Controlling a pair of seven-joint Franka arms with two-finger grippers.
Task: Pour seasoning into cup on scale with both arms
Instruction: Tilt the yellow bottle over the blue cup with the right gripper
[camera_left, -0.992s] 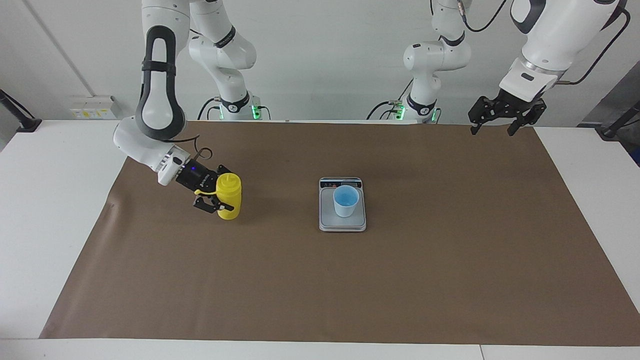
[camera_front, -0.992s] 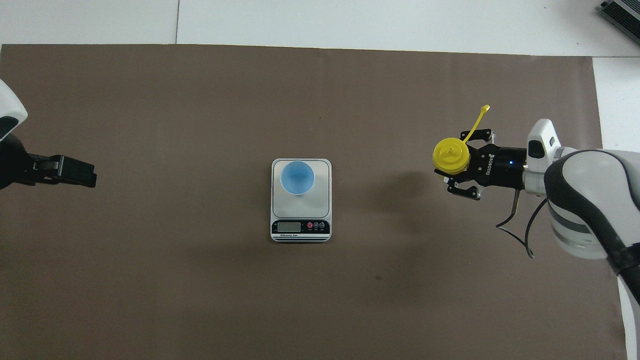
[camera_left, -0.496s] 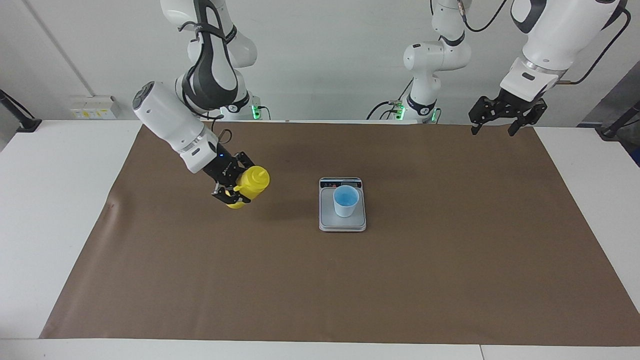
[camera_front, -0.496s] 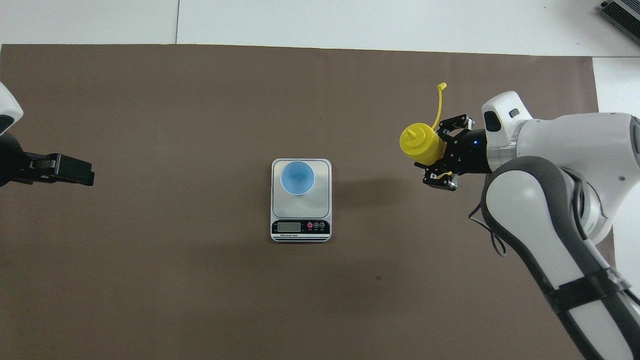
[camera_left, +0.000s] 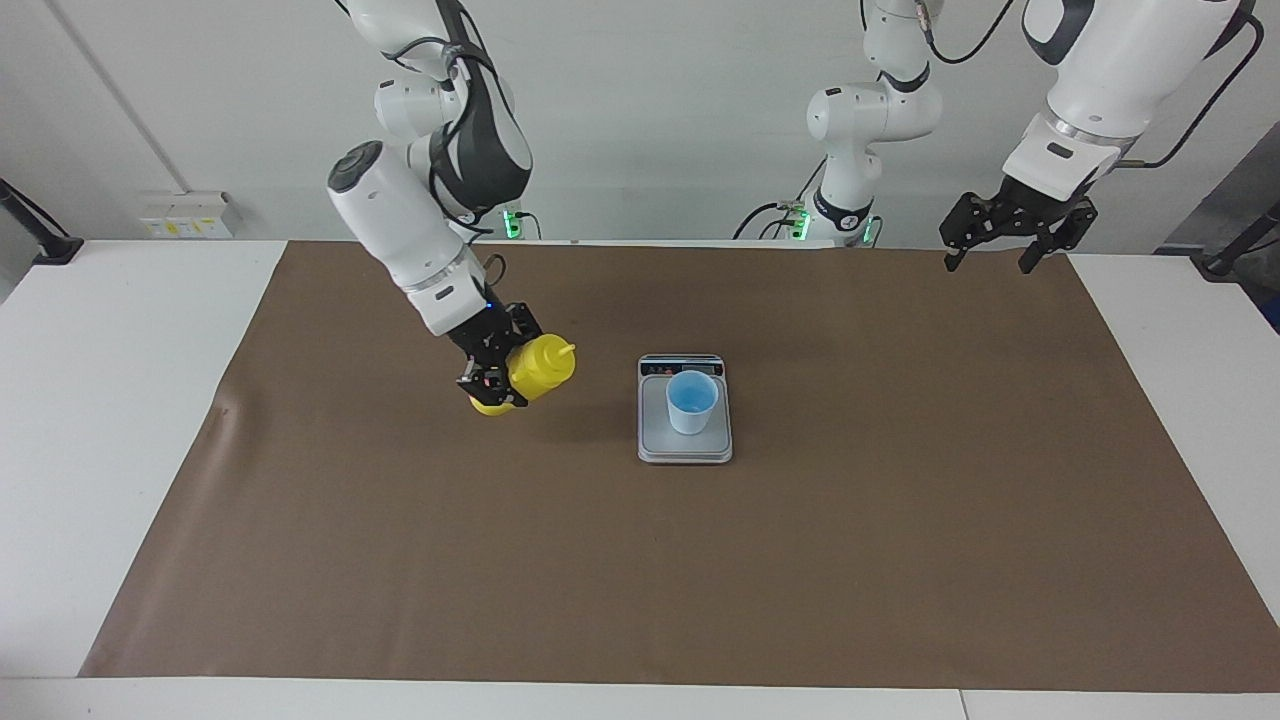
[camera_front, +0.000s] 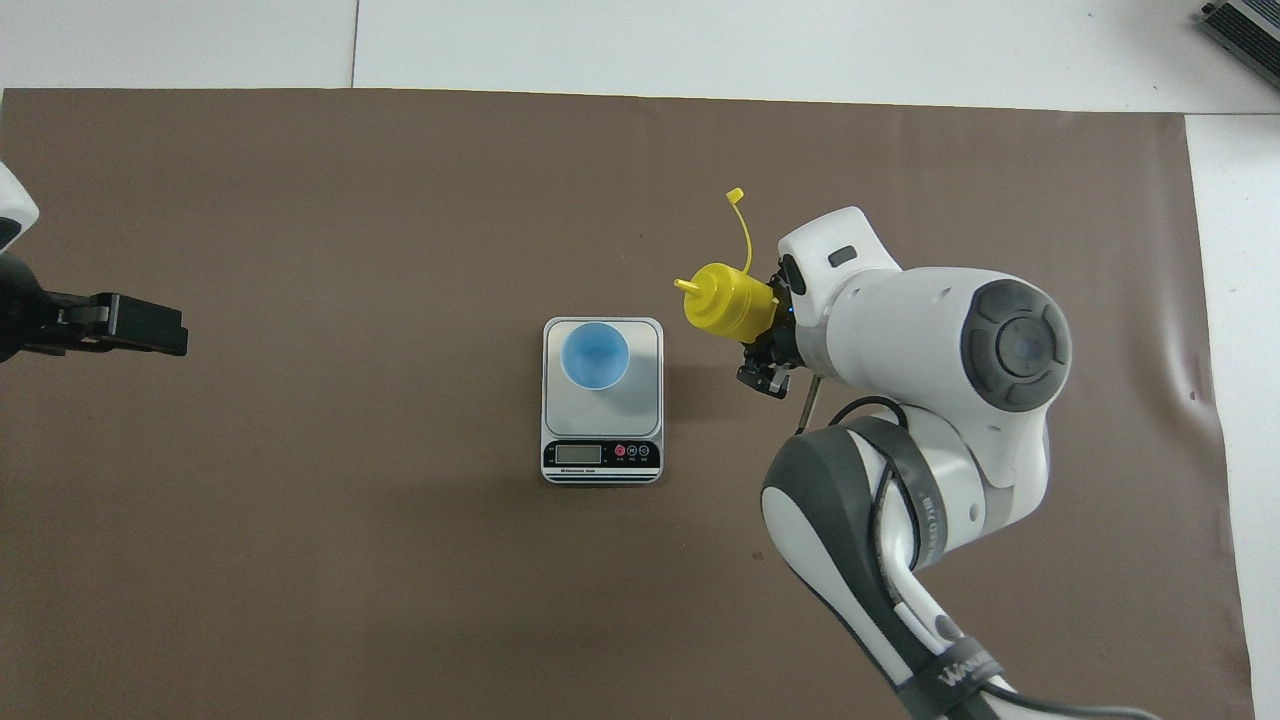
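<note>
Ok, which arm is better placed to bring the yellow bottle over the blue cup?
The right. Its right gripper already holds the tilted seasoning bottle in the air beside the scale, nozzle toward the cup. The left gripper waits, open, over the left arm's end of the table.

Facing view: a high, distant camera across the table (camera_left: 120, 400) looks at the two arm bases. Overhead view: a steep downward look from above the robots' end. Both views share the brown mat (camera_front: 350, 560), scale (camera_left: 685, 445) and cup (camera_front: 595, 357), turned half a turn.
</note>
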